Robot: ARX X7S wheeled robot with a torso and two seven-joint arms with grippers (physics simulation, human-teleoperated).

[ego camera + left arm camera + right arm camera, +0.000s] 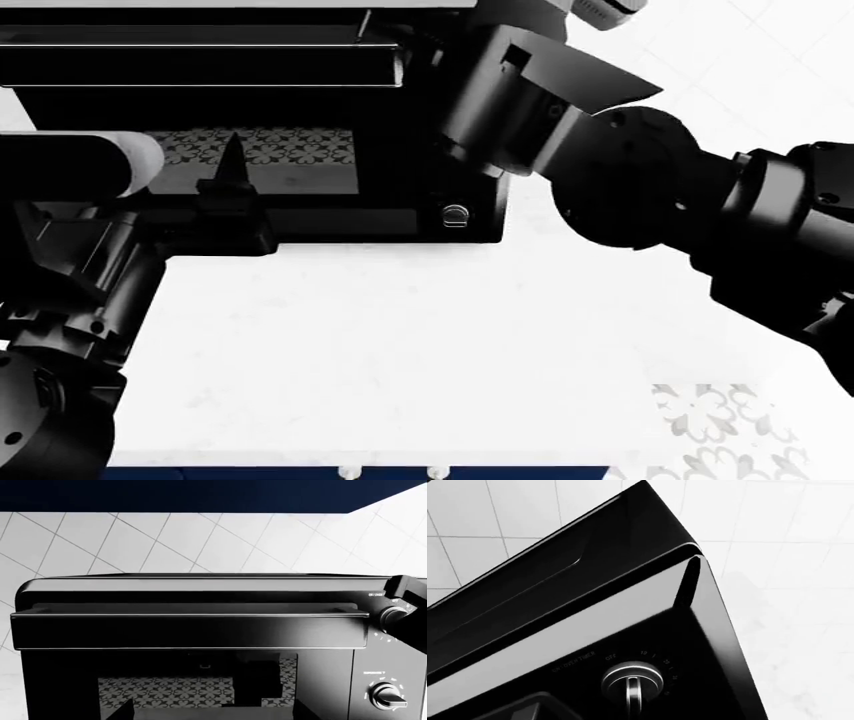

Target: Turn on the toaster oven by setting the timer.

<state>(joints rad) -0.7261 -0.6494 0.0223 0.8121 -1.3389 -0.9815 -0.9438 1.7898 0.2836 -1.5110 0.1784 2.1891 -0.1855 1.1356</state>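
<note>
Toaster oven (200,70) sits on white countertop (400,350), tiled wall (167,540) behind.

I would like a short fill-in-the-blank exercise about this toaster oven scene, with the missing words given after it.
1. The wall behind the toaster oven is covered with white ____.
2. In the right wrist view, the word printed just left of the numbers around the timer knob is ____.
3. In the left wrist view, the knobs sit to the ____ of the glass door.
4. In the head view, the right arm reaches toward the oven's ____ column.

Missing words: tiles; OFF; right; knob
</note>
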